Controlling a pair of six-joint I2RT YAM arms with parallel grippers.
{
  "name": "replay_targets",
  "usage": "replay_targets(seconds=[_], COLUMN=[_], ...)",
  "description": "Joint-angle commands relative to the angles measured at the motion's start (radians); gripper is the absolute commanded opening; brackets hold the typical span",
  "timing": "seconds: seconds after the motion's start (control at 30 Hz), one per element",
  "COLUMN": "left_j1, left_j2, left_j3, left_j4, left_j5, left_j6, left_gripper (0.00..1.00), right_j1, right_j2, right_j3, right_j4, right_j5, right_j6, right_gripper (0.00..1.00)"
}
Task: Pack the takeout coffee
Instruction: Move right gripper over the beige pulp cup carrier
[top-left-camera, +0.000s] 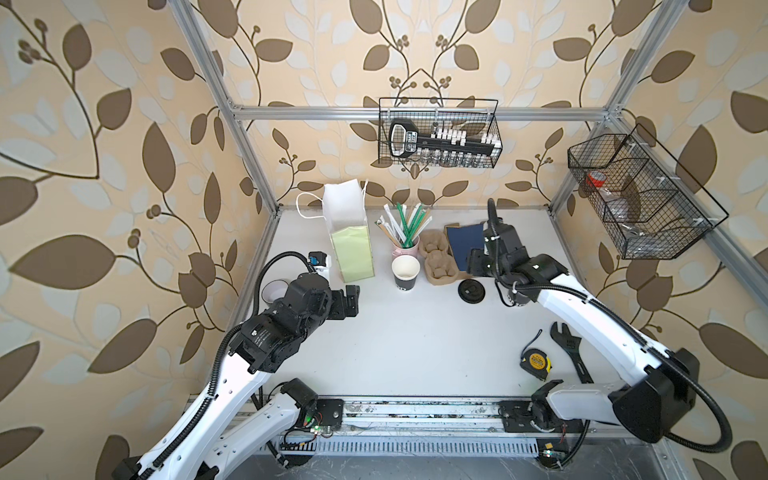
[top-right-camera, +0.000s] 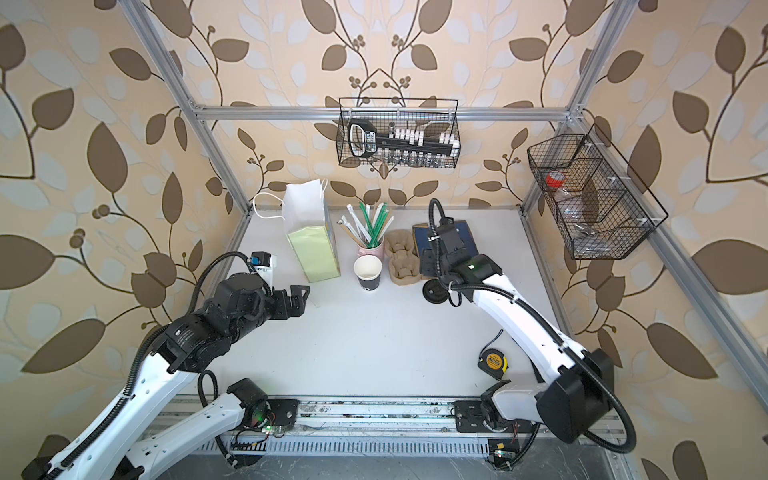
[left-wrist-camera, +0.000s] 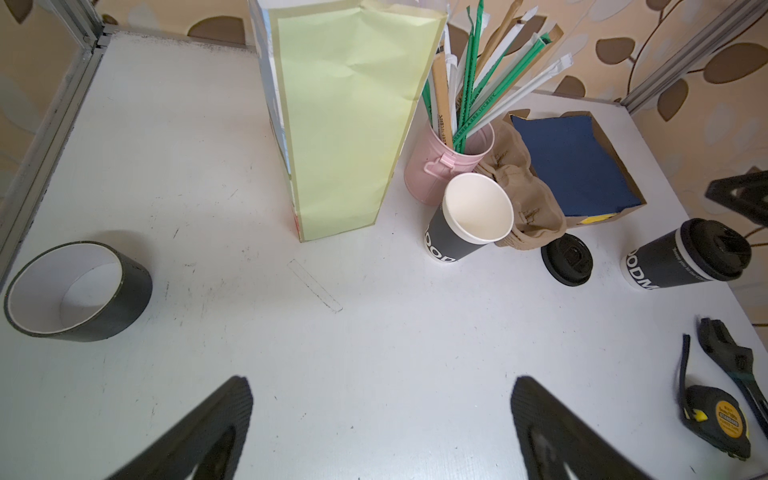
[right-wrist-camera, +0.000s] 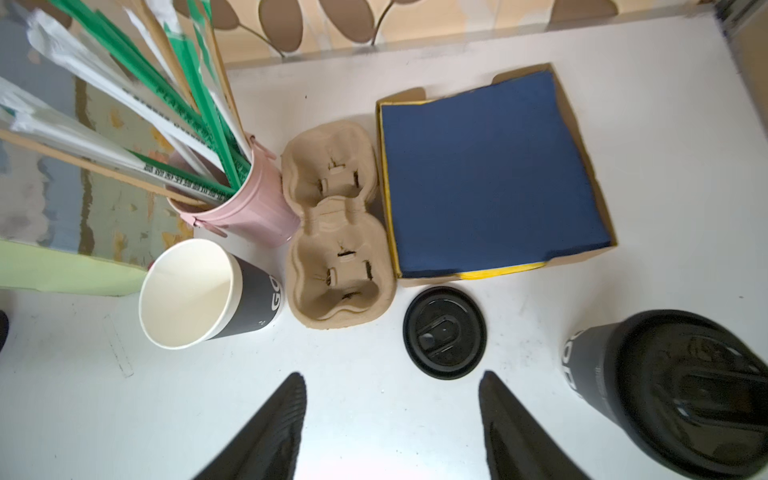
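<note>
Far left: black tape roll (left-wrist-camera: 79, 291) – whole only in left wrist view. Left gripper (left-wrist-camera: 381, 382) spread wide, empty. Upright pale green paper bag (top-left-camera: 352, 253), pink cup of straws (top-left-camera: 405, 246), open black paper cup with white inside (top-left-camera: 405, 272) beside brown pulp cup carrier (right-wrist-camera: 338, 232), loose black lid (right-wrist-camera: 444, 332). Lidded black paper cup (right-wrist-camera: 673, 386) – plain in wrist views, mostly under right arm (top-left-camera: 582, 303) from above. Right gripper (right-wrist-camera: 392, 376) fingers apart, nothing between.
</note>
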Motion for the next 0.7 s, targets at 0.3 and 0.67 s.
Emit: replay_targets(seconds=[0.3,0.67], left_j1=[0.006,0.006], left_j2=[-0.008,-0.002], left_j3=[-0.005,-0.005], left_j4=[0.028,0.028], left_j5=[-0.024,-0.031], left_j6=[0.018,0.021], left_gripper=[0.99,0.99], right_j1=[0.01,-0.032], right_j2=[0.331,0.512], right_j3=[0.151,0.27], right_j4=[-0.015,-0.007], right_j5=[-0.02,-0.062], right_j6=[-0.095,-0.155], right_gripper=[0.56,0.55])
